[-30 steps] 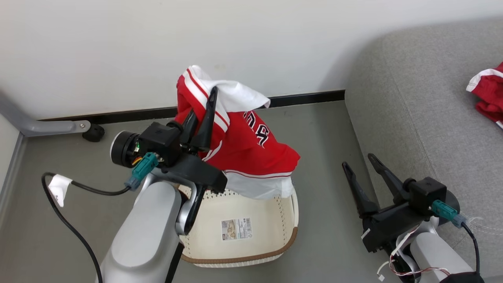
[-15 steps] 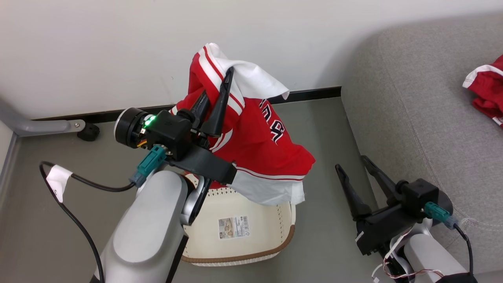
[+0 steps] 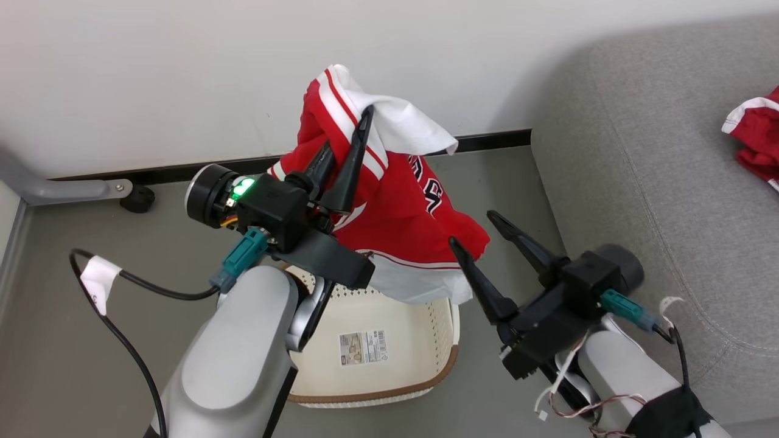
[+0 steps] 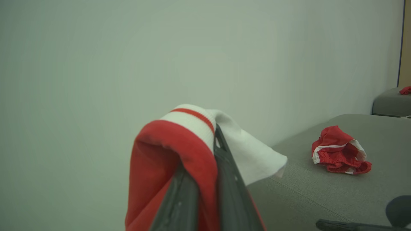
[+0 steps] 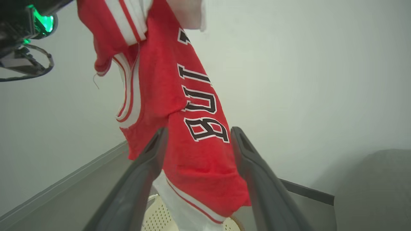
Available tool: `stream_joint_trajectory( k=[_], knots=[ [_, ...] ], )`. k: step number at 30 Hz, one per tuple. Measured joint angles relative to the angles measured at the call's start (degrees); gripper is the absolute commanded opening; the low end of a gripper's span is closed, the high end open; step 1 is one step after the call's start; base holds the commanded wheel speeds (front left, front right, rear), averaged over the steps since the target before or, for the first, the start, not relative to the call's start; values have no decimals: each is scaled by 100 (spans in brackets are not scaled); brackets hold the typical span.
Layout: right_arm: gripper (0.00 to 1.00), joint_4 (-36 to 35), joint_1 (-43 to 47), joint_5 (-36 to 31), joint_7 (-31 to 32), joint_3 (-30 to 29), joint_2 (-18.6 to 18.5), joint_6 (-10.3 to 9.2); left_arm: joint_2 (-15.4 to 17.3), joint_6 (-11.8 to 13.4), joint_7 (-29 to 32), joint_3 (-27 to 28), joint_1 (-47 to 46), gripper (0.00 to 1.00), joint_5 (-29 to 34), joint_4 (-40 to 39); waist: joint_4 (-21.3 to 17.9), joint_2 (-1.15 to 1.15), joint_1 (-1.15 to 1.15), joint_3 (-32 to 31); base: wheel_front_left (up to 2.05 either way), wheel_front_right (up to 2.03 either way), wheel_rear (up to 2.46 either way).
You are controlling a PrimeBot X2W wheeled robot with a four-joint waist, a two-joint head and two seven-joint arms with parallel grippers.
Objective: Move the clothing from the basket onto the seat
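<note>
1. The left gripper (image 3: 348, 131) is clamped on the striped trim of the red jersey (image 3: 420, 231). It holds the jersey above the basket (image 3: 377, 398), with the white hem hanging near the rim.
2. The right gripper (image 3: 471, 227) has its jaws spread wide and points at the jersey's lower half; whether it touches cannot be told.
3. The step in hand is likely the handover. Next, the right gripper needs to close on the jersey's lower half, then the left one to let go.

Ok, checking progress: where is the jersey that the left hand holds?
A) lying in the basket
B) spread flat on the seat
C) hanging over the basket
C: the left hand pinches the jersey by its top, and it hangs over the basket.
</note>
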Motion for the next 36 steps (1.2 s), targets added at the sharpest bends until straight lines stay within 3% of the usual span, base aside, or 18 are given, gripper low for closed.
stream_joint_trajectory(
  k=[12, 23, 25, 27, 28, 36],
  knots=[
    [100, 297, -734, -3, 0, 523, -53, 0, -38, -1, 0, -252, -32, 0, 23, -98, 116, 0, 0, 71, 0, 0, 0],
    [100, 1173, -1393, 0, 0, 824, 43, 0, -67, -48, 0, -514, -147, 0, 18, -94, 341, 0, 0, 147, 0, 0, 0],
    [91, 1312, -1482, 9, 0, 888, 80, 0, -67, -48, 0, -550, -147, 0, -4, -92, 389, 0, 0, 158, 0, 0, 0],
    [38, 1430, -1555, 36, 0, 944, 138, 0, -68, -48, 0, -582, -147, 0, -32, -90, 432, 0, 0, 170, 0, 0, 0],
    [0, 1493, -1604, 71, 0, 984, 170, 0, -71, -48, 0, -583, -146, 0, -33, -87, 449, 0, 0, 177, 0, 0, 0],
    [0, 1605, -1699, 393, 1, 1016, 227, 0, -71, 15, -4, -566, -115, 0, -88, 5, 440, 0, 0, 224, 0, 0, 0]
  ],
)
